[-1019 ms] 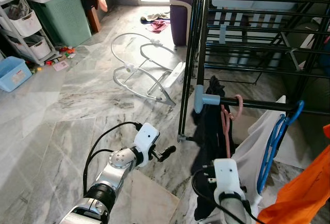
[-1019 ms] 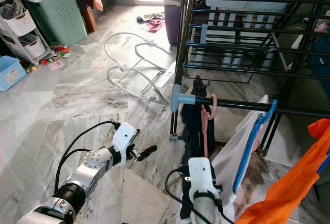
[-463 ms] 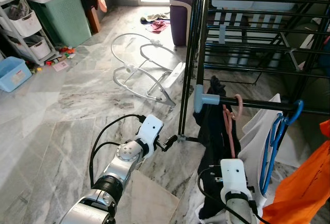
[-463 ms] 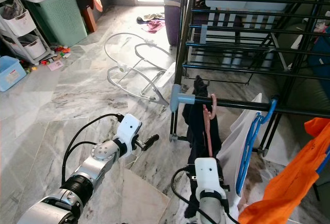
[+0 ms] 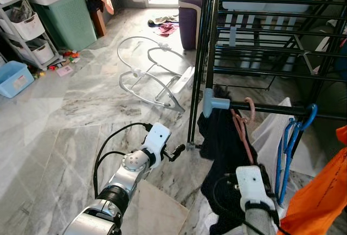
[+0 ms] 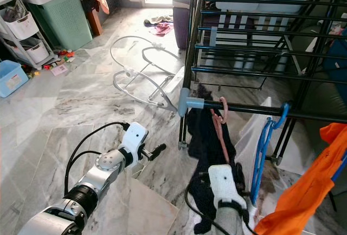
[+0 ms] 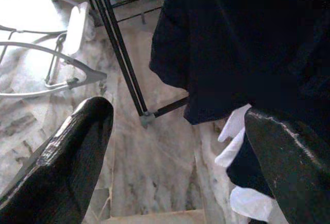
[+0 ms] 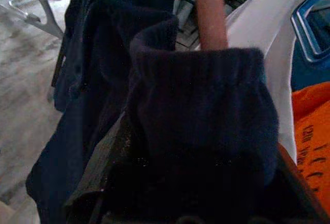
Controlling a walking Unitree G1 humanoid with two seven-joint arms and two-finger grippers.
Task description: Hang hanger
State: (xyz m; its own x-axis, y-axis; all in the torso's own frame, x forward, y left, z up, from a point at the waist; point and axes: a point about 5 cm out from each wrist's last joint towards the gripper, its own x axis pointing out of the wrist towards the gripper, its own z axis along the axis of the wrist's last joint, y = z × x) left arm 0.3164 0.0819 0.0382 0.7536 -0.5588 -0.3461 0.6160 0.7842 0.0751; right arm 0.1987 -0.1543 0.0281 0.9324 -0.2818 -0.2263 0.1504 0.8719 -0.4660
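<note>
A pink hanger (image 5: 242, 133) carrying a dark navy garment (image 5: 219, 148) has its hook over the black rail (image 5: 274, 109) of the drying rack, close to the rail's light blue end joint. The hanger slants down toward my right gripper (image 5: 248, 162), which is below the rail and shut on the hanger's lower part, with dark cloth draped over its fingers. In the right wrist view the pink hanger (image 8: 209, 12) rises out of a knit cuff. My left gripper (image 5: 176, 151) is open and low over the floor, pointing at the rack's foot (image 7: 147, 118).
A blue hanger (image 5: 293, 137) with a white cloth (image 5: 268, 137) hangs further right on the same rail, beside an orange garment (image 5: 320, 202). A white wire frame (image 5: 152, 75) lies on the marble floor. A green basket (image 5: 65, 15), a blue bin (image 5: 13, 78) and shelves stand at the left.
My right gripper has moved a little to the right, tilting the pink hanger; the dark garment has swung and spread leftward. My left gripper first reached toward the rack's foot, then drew slightly back.
</note>
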